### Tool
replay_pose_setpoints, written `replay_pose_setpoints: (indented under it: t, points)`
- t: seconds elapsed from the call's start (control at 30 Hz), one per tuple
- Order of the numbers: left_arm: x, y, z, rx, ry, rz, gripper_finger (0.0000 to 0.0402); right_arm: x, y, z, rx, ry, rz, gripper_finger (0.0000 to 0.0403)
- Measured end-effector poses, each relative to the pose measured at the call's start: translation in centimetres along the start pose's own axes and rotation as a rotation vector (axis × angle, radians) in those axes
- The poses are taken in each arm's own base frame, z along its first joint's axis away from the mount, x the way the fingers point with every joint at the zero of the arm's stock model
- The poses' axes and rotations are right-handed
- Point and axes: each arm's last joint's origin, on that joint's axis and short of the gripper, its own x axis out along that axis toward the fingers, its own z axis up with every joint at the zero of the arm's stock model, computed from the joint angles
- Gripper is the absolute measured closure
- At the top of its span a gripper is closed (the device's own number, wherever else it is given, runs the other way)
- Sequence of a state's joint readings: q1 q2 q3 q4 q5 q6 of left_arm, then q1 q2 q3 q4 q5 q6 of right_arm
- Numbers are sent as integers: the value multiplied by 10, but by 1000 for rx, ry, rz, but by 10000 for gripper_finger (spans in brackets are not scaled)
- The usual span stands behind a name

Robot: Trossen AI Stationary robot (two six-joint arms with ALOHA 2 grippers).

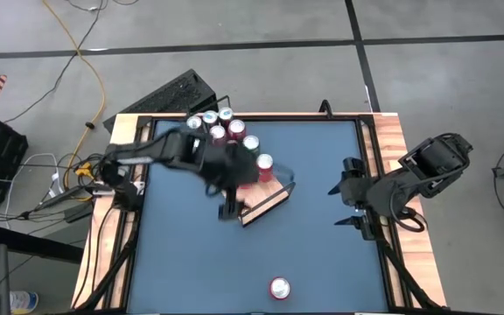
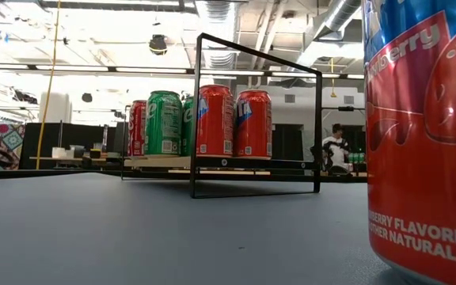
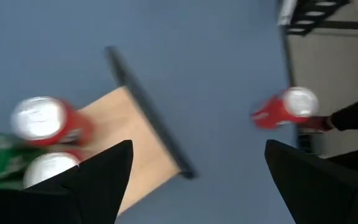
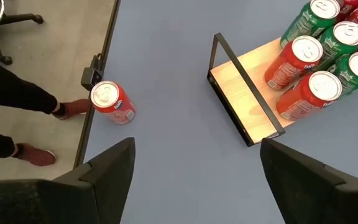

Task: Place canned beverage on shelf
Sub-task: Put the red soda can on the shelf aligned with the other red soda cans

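The shelf (image 1: 265, 203) is a light-wood board with black end rails, lying slantwise from the table's far left toward its middle. Several red and green cans (image 1: 234, 131) stand on its far part (image 4: 316, 56); the near end (image 4: 247, 93) is bare. One red can (image 1: 279, 287) stands upright alone by the table's near edge, huge at the right of the low view (image 2: 426, 142). My left gripper (image 1: 228, 208) hovers open above the shelf's near end, fingers apart in its wrist view (image 3: 197, 186). My right gripper (image 1: 338, 206) waits open at the table's right (image 4: 194, 180).
Bare blue tabletop (image 1: 322, 262) lies between the shelf and the lone can. A person's dark-trousered legs and red shoes (image 4: 36, 155) stand just beyond the near edge, close to the lone can. A black box-like case lies behind the far edge.
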State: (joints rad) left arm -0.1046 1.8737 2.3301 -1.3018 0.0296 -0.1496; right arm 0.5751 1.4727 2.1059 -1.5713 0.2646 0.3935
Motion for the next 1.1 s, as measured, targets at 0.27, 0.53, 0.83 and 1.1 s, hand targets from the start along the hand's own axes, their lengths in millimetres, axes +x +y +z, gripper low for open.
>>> replay_pose_setpoints:
  t: [0.27, 0.53, 0.83, 1.1]
  points:
    - [12, -75, -14, -16, -4, 0, 54, 4, 17, -3, -94, 23, 40, 74]
    - [47, -117, -9, -59, -169, 62, 54, -2, 32, -10, -154, 21, 88, 74]
    - [131, -160, -20, -19, -199, 112, 54, -8, 47, -18, -212, 20, 141, 74]
    - [195, -177, -43, 29, -167, 209, 54, -11, 53, -22, -234, 17, 160, 74]
